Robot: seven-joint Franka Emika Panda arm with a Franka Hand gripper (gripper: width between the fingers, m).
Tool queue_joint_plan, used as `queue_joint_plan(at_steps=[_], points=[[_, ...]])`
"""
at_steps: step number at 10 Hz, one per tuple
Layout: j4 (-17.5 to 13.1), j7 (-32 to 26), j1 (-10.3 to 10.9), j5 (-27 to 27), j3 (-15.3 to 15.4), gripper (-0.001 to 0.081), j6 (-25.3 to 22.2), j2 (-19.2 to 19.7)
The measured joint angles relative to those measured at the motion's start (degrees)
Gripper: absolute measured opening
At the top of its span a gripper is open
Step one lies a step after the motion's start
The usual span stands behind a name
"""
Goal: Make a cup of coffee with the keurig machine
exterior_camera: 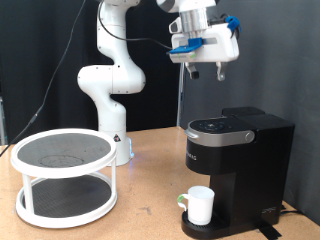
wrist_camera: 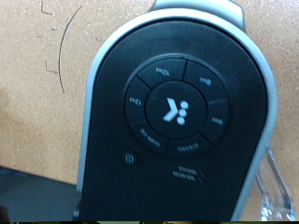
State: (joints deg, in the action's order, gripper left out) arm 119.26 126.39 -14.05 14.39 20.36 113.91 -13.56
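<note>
The coffee maker stands on the worktop toward the exterior view's right. The cup sits on the coffee maker's drip base, under its overhanging head. The tool hangs well above the coffee maker's lid. A two-tier round rack stands on the worktop well apart from the coffee maker, toward the exterior view's left. The arm's base rises behind the rack.

**Off-task items on and around the table**

At the exterior view's left, a white two-tier round rack with dark mesh shelves, standing on the wooden table. Behind, a dark grey curtain, with a thin black cable hanging down it at left. In the wrist view, brown tabletop marked by a thin dark curved line.
</note>
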Motion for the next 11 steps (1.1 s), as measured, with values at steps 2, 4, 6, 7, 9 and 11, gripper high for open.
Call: queue_joint_plan(at_steps=[2,4,6,7,9,11], points=[[1.2,0.1,0.0,-1.6,0.7,0.0734,2.6,1.4],[3.0,0.1,0.0,-1.8,1.2,0.0734,4.6,2.0],[4.5,-0.2,0.1,-1.8,1.7,0.0444,5.1,2.2],[5.3,-0.3,0.1,-1.8,2.0,0.0307,5.7,2.4],[6.0,0.1,0.1,-1.9,2.4,0.017,7.4,3.4],[5.5,1.2,0.1,-2.0,2.5,0.0038,7.8,5.2]])
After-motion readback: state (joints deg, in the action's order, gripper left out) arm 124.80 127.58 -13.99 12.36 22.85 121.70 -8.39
